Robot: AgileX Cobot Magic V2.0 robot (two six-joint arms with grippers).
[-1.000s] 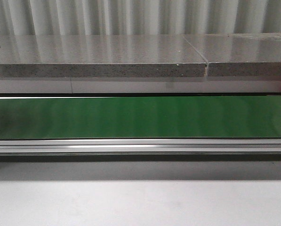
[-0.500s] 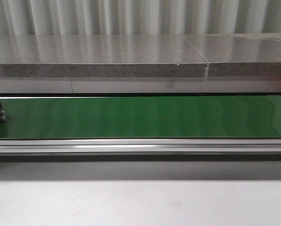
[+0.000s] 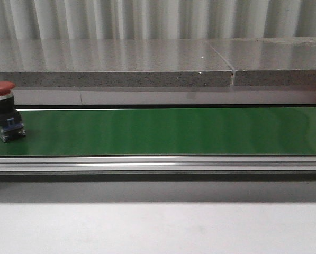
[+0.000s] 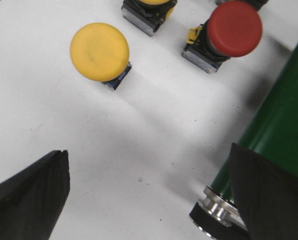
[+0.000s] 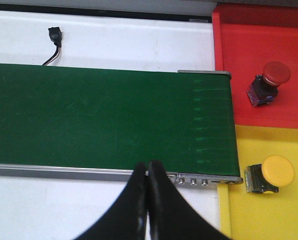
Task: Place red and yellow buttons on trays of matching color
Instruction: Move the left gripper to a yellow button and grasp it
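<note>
A: Red button (image 3: 3, 108) new on the green conveyor belt (image 3: 163, 131), far left end in the front view. Half a second back only a sliver of it showed at the left edge; a second back, belt bare there. So a fresh red one is now riding the belt and counts as work to do.

B: Meaning for the task?

A: My read: it heads along the belt toward the far right end, where the trays sit. Right wrist view shows the red tray (image 5: 268, 75) with one red button (image 5: 267, 83) already in it, and the yellow tray (image 5: 268, 200) with one yellow button (image 5: 268, 175) in it. So one of each looks sorted, more to go.

B: Pincers?

A: Right pincer (image 5: 149, 172) has its fingers pressed together, holding nothing, hovering over the near rail of the belt close to the tray end. The new red button isn't in that view at all, so it's well apart from this pincer, at the opposite end of the belt.

B: Left one?

A: Left pincer (image 4: 149, 195) is spread wide, empty, over the white counter (image 4: 139, 140) beside the belt's roller end. Supply sits beyond its fingertips: a yellow button (image 4: 100, 52), a red one (image 4: 231, 31), another yellow (image 4: 149, 12) cut off by the frame edge. None touching the fingers. Can't tell how near this pincer is to the button on the belt.
</note>
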